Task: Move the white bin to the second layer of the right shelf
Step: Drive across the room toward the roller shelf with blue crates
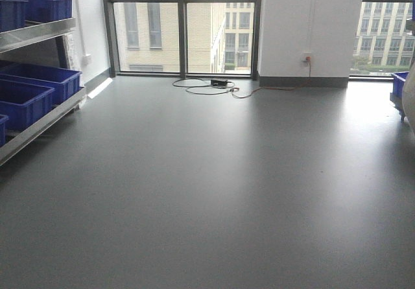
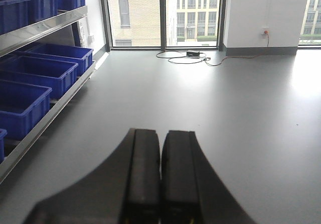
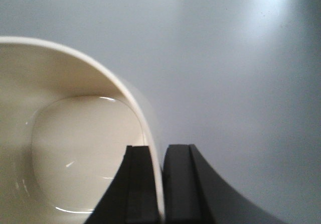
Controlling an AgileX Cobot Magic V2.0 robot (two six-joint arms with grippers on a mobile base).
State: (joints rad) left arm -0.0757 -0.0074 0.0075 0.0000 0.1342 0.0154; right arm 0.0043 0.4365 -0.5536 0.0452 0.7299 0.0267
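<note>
Nearest to me, the right gripper is pinched almost shut on the white bin. One finger is inside the tub and the other outside, with the thin wall between them just below the rim. I judge this grip was chosen because the bin has no handles and the glossy wall is the only thing to bite. Hung from one side like this, the bin could swing or slip, so I would drive gently. The bin is empty: I see only its smooth cream base and a few glints, and it hangs over bare grey floor with nothing under it. The left gripper has its fingers pressed together with nothing between them, held low and forward, I think simply to stay out of the way. Past it, along the front rail of the left rack, blue crates sit side by side on two levels, and those whose insides show look empty. Further off the open floor runs to the windows, where a cable lies coiled near a wall socket. At the right edge of the front view only a blue crate corner and the edge of the white bin show. The right shelf second layer is out of sight, so I judge the carry is under way and the placing not yet begun.
</note>
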